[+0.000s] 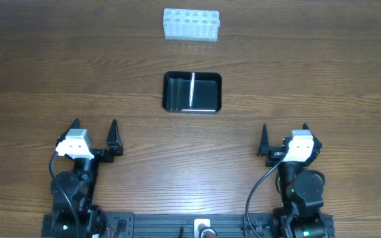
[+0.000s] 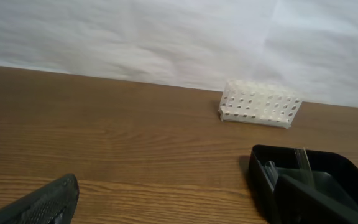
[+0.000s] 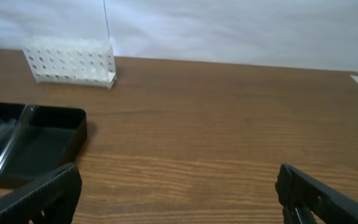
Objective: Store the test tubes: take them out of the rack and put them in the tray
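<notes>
Looks like a robotics lab bench here, not a home or a shop. A bare wood-grain tabletop [image 1: 38,73] fills the floor of the scene, with the left arm [image 1: 77,173] and right arm [image 1: 301,182] mounted on a black rail [image 1: 164,221] at its near edge. Behind it hangs a plain white sheet [image 2: 135,37], creased, screening off the room. Out on the wood sit a white perforated test tube rack [image 1: 191,25] and a black tray [image 1: 166,92] with several clear tubes [image 1: 192,91] inside: lab ware, though perhaps only staged props.

No readable text or labels anywhere.
</notes>
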Available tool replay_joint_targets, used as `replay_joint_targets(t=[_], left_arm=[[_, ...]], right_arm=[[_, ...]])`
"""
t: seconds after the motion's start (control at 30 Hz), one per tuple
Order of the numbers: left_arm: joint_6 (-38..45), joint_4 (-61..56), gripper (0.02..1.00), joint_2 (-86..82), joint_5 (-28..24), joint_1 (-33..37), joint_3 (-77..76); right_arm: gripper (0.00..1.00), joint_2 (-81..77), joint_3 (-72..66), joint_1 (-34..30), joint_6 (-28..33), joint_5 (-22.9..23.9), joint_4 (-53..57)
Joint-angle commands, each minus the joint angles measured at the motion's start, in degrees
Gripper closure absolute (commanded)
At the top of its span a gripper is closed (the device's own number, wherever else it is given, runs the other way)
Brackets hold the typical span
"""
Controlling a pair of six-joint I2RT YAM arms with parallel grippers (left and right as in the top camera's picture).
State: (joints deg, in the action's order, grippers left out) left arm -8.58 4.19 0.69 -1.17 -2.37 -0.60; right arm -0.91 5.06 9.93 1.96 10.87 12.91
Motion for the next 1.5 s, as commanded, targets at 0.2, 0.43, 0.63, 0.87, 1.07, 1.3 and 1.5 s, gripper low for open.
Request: replay_joint_targets(t=[0.2, 0.43, 0.63, 0.87, 1.07, 1.3, 1.5], left_arm=[[0.0, 0.2, 0.018, -0.3, -0.7, 0.4, 0.3], [0.0, 0.2, 0.018, -0.3, -0.7, 0.4, 0.3], [0.0, 0.2, 0.018, -0.3, -0.7, 0.4, 0.3], [0.0, 0.2, 0.018, -0.3, -0.7, 0.4, 0.3], [0.0, 0.2, 0.018, -0.3, -0.7, 0.4, 0.3], [0.0, 0.2, 0.02, -0.3, -0.7, 0.4, 0.3], [0.0, 0.2, 0.018, -0.3, -0.7, 0.4, 0.3]], right_arm=[[0.009, 0.6, -2.4, -1.2, 3.5, -0.8, -4.1], [0.009, 0.6, -4.7, -2.7, 3.5, -2.2, -9.4], [0.009, 0.6, -4.8, -2.7, 3.5, -2.4, -9.7], [0.007, 0.4, -4.8, -2.9, 3.5, -2.2, -9.5], [0.009, 0.4, -4.8, -2.9, 3.5, -2.2, -9.5], [0.007, 0.4, -4.8, -2.9, 3.5, -2.2, -9.5], [0.009, 0.4, -4.8, -2.9, 3.5, -2.2, -9.5]])
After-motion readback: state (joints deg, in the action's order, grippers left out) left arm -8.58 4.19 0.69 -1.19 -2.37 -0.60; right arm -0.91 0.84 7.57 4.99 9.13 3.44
